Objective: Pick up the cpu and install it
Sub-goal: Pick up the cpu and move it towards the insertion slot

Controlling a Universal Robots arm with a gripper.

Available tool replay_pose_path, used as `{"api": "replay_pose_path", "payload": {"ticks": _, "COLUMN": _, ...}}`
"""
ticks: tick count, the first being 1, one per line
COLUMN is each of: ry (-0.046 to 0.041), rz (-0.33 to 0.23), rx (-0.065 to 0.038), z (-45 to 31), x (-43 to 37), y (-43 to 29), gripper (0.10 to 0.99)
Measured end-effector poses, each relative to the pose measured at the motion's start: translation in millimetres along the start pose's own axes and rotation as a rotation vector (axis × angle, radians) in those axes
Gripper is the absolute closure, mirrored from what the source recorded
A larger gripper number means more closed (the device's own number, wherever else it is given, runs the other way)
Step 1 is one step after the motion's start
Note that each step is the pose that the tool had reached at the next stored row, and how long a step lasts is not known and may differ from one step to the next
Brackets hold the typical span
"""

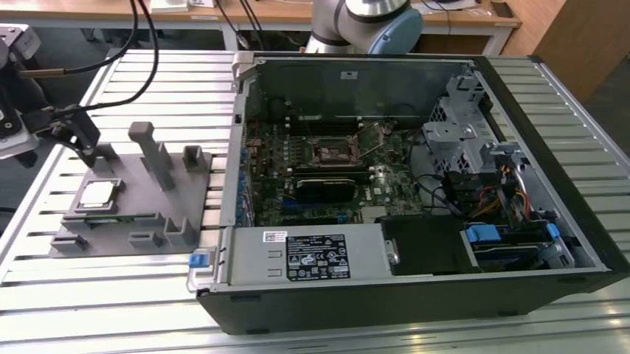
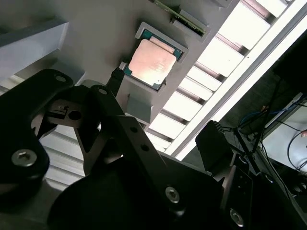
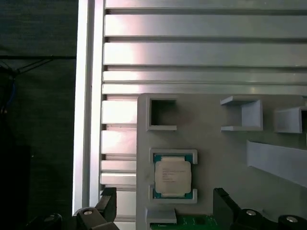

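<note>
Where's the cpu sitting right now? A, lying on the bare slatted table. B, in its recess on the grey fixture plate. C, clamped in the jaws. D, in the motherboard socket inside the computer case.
B: the cpu lies flat in a square recess of the grey fixture plate, and the gripper is open with nothing between its jaws.

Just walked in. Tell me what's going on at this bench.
A robot arm is set to move a cpu into an open computer case. Its gripper hovers open over the grey fixture plate, close to the cpu but not gripping it. The cpu lies flat in its recess on the plate, not yet picked up. The case lies on the exterior view's right of the plate, with its motherboard exposed.
</note>
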State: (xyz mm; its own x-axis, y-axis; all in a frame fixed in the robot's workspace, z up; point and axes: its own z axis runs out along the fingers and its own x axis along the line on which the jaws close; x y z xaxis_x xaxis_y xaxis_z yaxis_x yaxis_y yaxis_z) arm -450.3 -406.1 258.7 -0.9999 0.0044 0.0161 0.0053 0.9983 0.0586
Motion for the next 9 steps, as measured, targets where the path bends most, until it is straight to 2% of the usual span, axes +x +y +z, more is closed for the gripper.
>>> {"api": "replay_pose_path", "payload": {"ticks": 9, "ry": 0.0016, "rz": -0.001, "rx": 0.0, "z": 13.2, "x": -0.3, "y": -0.9, "gripper": 0.208}}
